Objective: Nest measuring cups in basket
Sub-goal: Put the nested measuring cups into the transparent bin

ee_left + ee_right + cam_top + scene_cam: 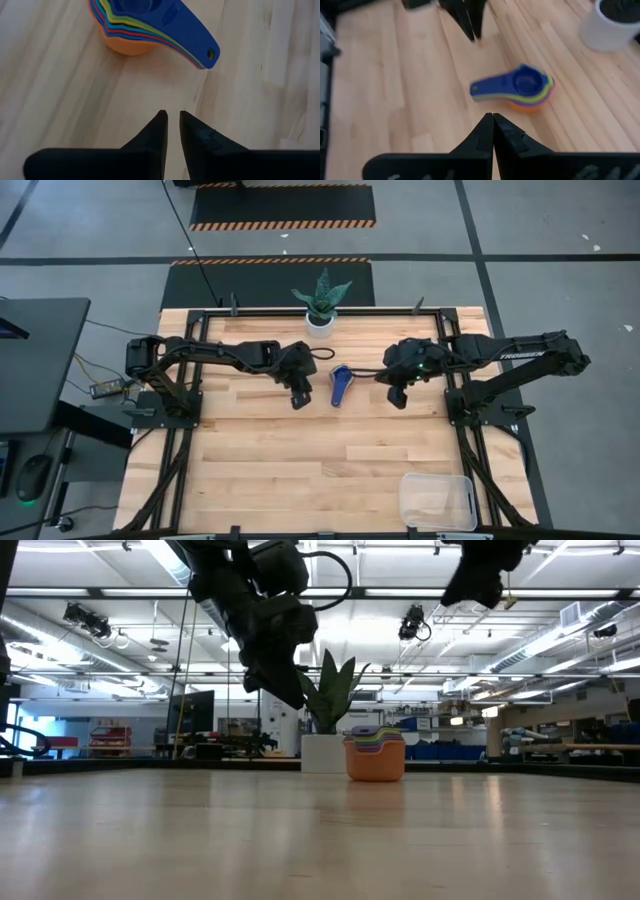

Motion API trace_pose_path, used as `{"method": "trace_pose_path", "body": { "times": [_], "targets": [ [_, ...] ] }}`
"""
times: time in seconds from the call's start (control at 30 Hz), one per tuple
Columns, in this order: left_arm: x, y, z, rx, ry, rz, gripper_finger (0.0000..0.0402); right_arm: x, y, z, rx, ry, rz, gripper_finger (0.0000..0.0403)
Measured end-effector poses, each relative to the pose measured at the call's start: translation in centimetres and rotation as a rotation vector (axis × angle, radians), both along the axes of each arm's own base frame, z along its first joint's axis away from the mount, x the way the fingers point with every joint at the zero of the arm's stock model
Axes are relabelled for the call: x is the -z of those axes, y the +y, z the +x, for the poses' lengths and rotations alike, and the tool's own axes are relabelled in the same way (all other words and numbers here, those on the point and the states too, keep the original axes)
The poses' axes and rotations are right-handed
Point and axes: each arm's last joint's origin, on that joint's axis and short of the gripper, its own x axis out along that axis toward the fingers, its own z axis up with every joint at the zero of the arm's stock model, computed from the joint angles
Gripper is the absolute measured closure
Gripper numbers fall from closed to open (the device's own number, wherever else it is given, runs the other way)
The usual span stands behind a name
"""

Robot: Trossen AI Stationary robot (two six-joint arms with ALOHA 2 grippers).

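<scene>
Measuring cups (341,385): high view – one nested stack, blue cup on top, on the tabletop near the far edge, between both grippers; basket (437,501) sits apart at the near right corner.
Low view: the stack (375,754) shows its orange bottom cup and coloured rims, beside a white plant pot (322,752).
Left wrist view: left gripper (170,122) has a narrow gap between its fingers, holds nothing; stack (150,25) just ahead.
Right wrist view: right gripper (493,120) pressed closed, empty; stack (517,91) ahead.
</scene>
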Motion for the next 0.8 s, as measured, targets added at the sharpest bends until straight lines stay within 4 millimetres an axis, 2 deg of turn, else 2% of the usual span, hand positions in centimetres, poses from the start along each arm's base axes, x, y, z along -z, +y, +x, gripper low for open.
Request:
{"method": "trace_pose_path", "body": {
  "times": [0.37, 0.5, 0.7, 0.8],
  "targets": [
    [0.0, 0.0, 0.0, -0.016, 0.001, -0.011, 0.0347, -2.1, 0.1, 1.6, -0.033, -0.264, -0.025, 0.0391],
    [0.0, 0.0, 0.0, -0.016, 0.001, -0.01, 0.0347, -1.7, 0.0, 1.4, -0.047, -0.221, -0.064, 0.0391],
    [0.0, 0.0, 0.0, -0.016, 0.0, -0.01, 0.0347, -0.3, -1.2, 0.4, 0.133, -0.047, -0.074, 0.0391],
    [0.0, 0.0, 0.0, -0.015, 0.0, -0.01, 0.0347, 0.1, -1.5, 0.0, 0.132, 0.019, -0.105, 0.0391]
  ]
}}
